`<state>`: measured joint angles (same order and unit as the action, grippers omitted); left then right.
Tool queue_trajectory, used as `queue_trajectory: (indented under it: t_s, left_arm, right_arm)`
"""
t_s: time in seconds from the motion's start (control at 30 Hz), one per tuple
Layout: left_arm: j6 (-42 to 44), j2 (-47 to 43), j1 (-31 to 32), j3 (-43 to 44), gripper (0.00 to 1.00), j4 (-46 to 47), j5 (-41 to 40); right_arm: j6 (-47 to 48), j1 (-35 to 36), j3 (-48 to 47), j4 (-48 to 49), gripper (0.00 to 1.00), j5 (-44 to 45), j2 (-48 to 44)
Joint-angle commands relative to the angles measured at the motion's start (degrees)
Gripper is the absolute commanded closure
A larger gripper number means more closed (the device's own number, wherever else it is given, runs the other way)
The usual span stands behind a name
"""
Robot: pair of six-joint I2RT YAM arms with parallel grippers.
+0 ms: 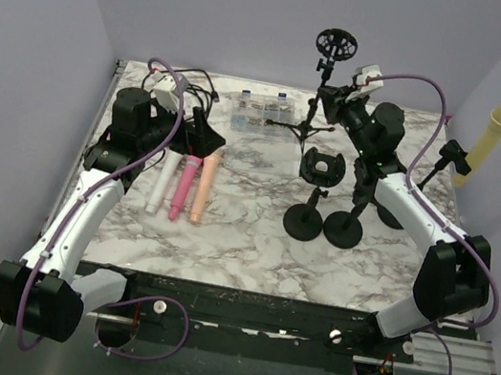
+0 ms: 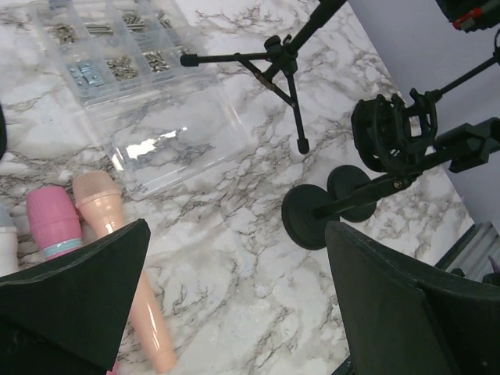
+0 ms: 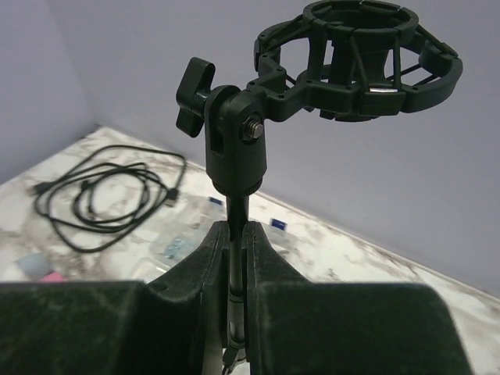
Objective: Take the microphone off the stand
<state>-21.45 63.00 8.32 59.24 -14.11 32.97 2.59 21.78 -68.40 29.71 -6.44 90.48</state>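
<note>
At the back of the white-and-grey marble table [image 1: 250,246], we see the right gripper [image 1: 330,100] with its fingers [image 3: 269,266] pressed together on the thin pole of the black tripod stand [image 1: 308,125]. The grip is just below the swivel joint that carries a round black shock mount [image 3: 359,55].

Far to the right, by the table's right edge and well apart from both grippers, the cream-yellow cylindrical microphone [image 1: 499,129] sits tilted upward in a black clip stand [image 1: 453,160].

On the left side we find the left gripper [image 1: 204,133] with its fingers [image 2: 398,297] spread wide and closed on nothing. It is above the heads of three microphones lying side by side on the marble: a white microphone [image 1: 167,178], a pink microphone [image 1: 183,185] and a peach microphone [image 1: 203,187].

In front of the tripod stand, two black round-base stands [image 1: 322,224] sit just beside each other, and one carries a second shock mount [image 1: 322,166].

Behind the three microphones lie a clear plastic organiser box [image 1: 264,112] holding small metal parts and a coil of black cable [image 1: 204,92].
</note>
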Motion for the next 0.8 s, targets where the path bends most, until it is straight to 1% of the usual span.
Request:
queue_trajectory:
  t_s: [0.0,0.03,0.1,0.2,0.3,0.43,0.53,0.6,0.63,0.7,0.77]
  left_arm:
    - [-2.08,-1.91,-1.0,-0.44,0.01,-0.22,-7.85]
    - [-2.83,-2.23,-1.99,-0.44,0.02,-0.78,-9.01]
    - [-4.51,-3.23,-4.41,-1.49,0.01,-0.11,-8.65]
    - [-6.44,-4.92,-7.34,-4.55,0.02,4.55,-3.37]
    - [-7.44,-5.95,-7.79,-6.82,0.01,9.65,1.41]
    - [-7.42,-4.88,-7.79,-6.69,0.01,11.25,6.03]
    - [-9.1,-4.1,-7.79,-6.9,0.04,11.78,7.04]
    - [-11.9,-3.45,-7.83,-7.17,0.06,11.87,8.03]
    - [-13.35,-3.25,-7.79,-7.31,0.08,12.02,8.83]
    - [-17.46,-3.6,-7.79,-9.18,0.1,13.79,10.98]
    - [-21.69,-4.93,-7.79,-12.2,0.11,17.83,12.68]
  right_arm:
    - [-5.31,0.65,-5.31,2.81,0.99,-17.86,0.61]
    - [-6.18,1.0,-5.49,2.81,0.99,-20.42,0.66]
    - [-6.81,1.96,-5.88,2.01,0.99,-25.18,0.62]
    - [-5.71,3.87,-6.32,-2.65,0.99,-32.04,-0.22]
    - [-5.76,4.75,-2.07,-2.51,0.99,-35.57,-3.37]
    - [-4.47,5.92,2.25,-3.64,0.99,-41.11,-6.11]
    - [-3.19,7.19,5.26,-3.56,0.99,-43.28,-7.33]
    - [-3.16,7.79,7.35,-2.28,0.99,-43.55,-8.1]
    - [-1.52,7.98,8.31,-1.7,0.99,-44.02,-8.37]
    - [-0.76,8.43,9.45,-1.22,0.99,-44.25,-8.28]
    - [0.14,8.62,9.9,-1.89,0.99,-44.78,-8.0]
